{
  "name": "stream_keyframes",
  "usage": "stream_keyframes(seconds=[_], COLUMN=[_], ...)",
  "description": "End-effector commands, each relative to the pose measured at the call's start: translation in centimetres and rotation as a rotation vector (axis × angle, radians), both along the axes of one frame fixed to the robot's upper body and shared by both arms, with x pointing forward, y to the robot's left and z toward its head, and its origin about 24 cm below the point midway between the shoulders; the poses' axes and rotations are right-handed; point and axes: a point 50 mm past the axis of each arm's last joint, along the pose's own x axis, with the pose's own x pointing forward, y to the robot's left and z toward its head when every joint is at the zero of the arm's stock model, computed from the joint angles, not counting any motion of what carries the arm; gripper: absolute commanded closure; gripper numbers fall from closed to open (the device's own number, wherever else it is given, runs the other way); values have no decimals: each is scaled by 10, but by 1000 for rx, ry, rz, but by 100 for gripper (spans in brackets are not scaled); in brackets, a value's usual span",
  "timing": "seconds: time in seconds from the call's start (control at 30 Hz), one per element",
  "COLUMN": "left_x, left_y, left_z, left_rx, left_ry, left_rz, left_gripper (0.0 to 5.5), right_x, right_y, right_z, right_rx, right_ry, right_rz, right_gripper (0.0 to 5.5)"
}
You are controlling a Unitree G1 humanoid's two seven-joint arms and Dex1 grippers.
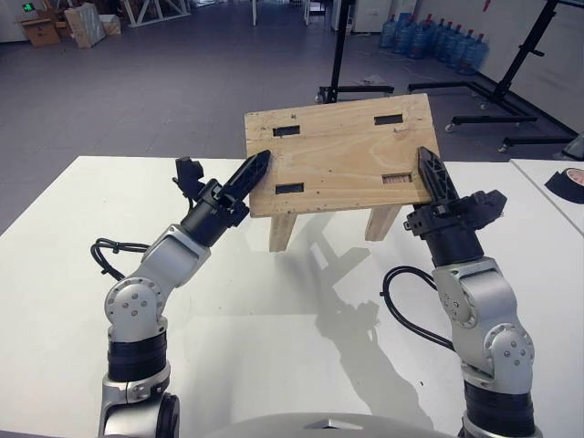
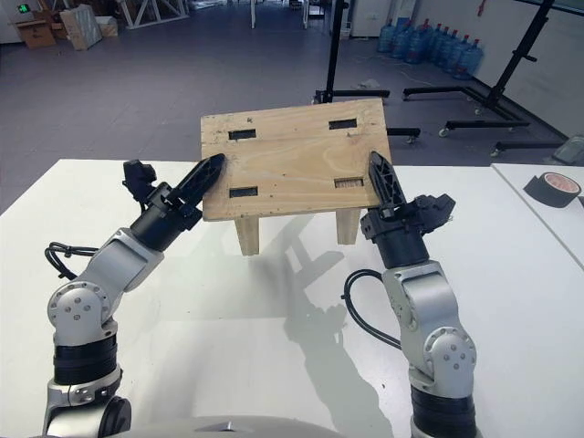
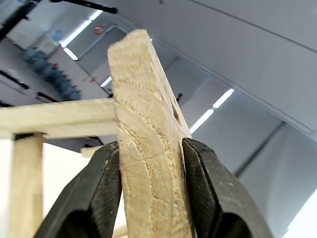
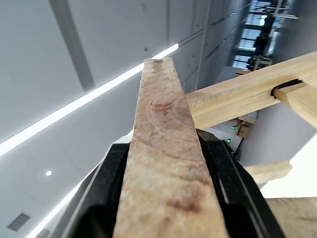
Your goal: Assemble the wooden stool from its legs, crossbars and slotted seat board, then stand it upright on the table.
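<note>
The assembled wooden stool [image 1: 342, 151] hangs tilted above the white table [image 1: 274, 347], its slotted seat board [image 2: 292, 155] facing me and two legs [image 1: 281, 230] pointing down toward the table. My left gripper [image 1: 254, 172] is shut on the seat board's left edge. My right gripper [image 1: 431, 173] is shut on its right edge. In the left wrist view both fingers [image 3: 94, 193] press the board's edge [image 3: 148, 163], with a crossbar [image 3: 59, 119] and a leg behind. The right wrist view shows the board's edge [image 4: 166, 163] clamped between black fingers [image 4: 106, 198].
A black tape roll [image 1: 568, 183] lies on a neighbouring table at the right. Black metal stands [image 1: 474, 96] and blue water bottles [image 1: 438, 41] stand on the floor beyond the table. Black cables [image 1: 406, 301] loop beside each arm.
</note>
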Motion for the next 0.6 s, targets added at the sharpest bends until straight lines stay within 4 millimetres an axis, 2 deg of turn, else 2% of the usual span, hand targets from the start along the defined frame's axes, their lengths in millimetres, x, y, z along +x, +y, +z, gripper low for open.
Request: stream_keyframes(seconds=[0.03,0.2,0.37,0.47,0.6], left_x=[11,11,11,12,9], left_y=[14,22,39,41,41], left_z=[13,9,15,21,21], left_rx=[-15,15,11,0,11], left_ry=[17,44,20,-1,-13], left_rz=[123,173,273,305,320], left_gripper=[310,238,238,238,238], right_x=[-18,-12,2,10,28], right_y=[50,47,43,43,37], right_z=[19,18,16,19,23], right_rx=[-22,-3,-34,-52,-159], right_ry=[-99,-61,58,120,213], right_rz=[283,216,90,87,38], right_gripper=[412,414,416,416,416])
